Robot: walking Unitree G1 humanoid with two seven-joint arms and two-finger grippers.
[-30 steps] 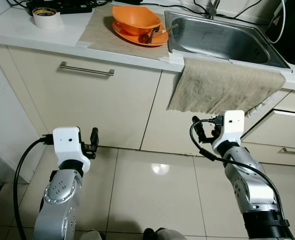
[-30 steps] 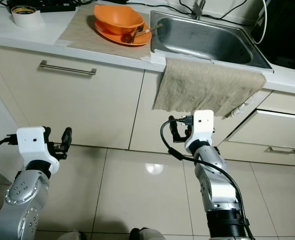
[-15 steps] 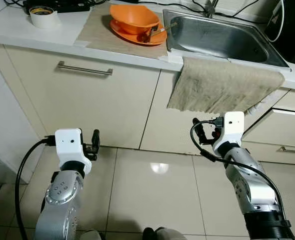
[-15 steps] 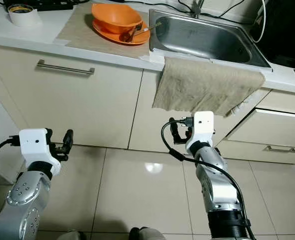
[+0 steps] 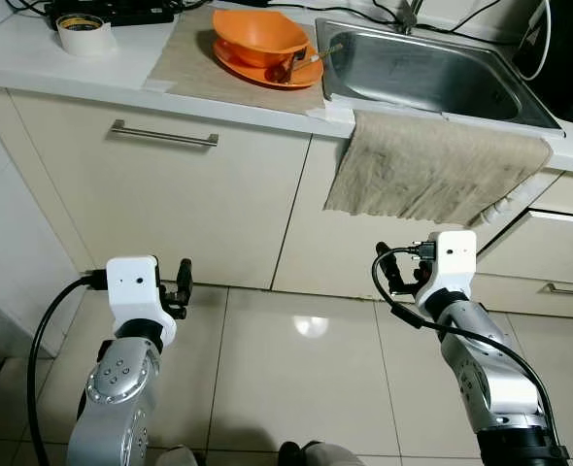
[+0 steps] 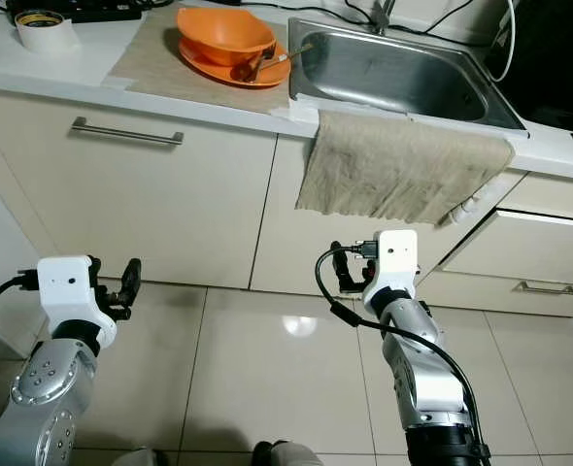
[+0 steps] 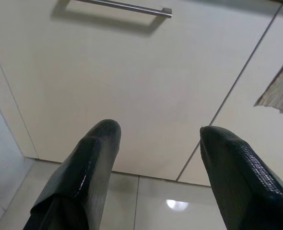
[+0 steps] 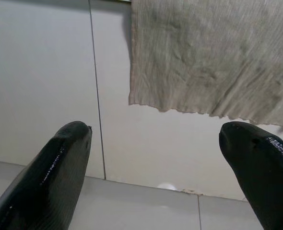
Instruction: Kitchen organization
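An orange bowl [image 5: 260,34] sits on an orange plate [image 5: 301,78] on a beige mat on the counter, with utensils lying on the plate beside the bowl. Beside it is a steel sink [image 5: 432,76]. A beige cloth [image 5: 432,170] hangs from the sink's front edge over the cabinet doors. Both arms are held low over the floor, in front of the cabinets. My left gripper [image 5: 183,282] points at the door with the bar handle [image 7: 120,6] and is open and empty. My right gripper [image 5: 395,277] is below the hanging cloth [image 8: 204,57], also open and empty.
A roll of tape [image 5: 83,34] and a black power strip [image 5: 121,12] lie at the counter's back left. Cables run behind the sink. Drawers with metal handles [image 5: 570,289] stand at the right. Glossy floor tiles [image 5: 296,388] lie between the arms.
Both arms have sunk a little lower in front of the cabinets, the right one more. The grippers stay open. The camera tilted slightly early on.
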